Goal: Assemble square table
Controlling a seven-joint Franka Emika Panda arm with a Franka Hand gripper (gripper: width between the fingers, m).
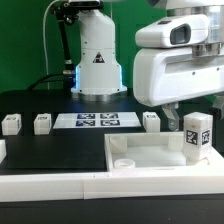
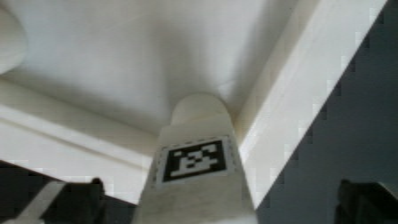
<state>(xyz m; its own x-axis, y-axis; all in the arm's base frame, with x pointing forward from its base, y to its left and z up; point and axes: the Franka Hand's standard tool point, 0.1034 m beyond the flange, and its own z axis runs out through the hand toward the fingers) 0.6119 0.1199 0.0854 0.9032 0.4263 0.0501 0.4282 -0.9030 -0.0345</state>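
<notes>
White leg post (image 1: 196, 134) upright, long axis vertical, at slab (image 1: 145, 155) corner, jaws open

Flat white slab (image 1: 150, 152), tagged leg (image 1: 197, 135) upright (on it)

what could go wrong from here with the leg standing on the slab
1. The open gripper hangs just over the upright leg post at a corner of the slab; a slightly off descent could knock it over.
2. Whether the leg post is seated in its socket cannot be told; if loose, gripping may tilt it.
</notes>
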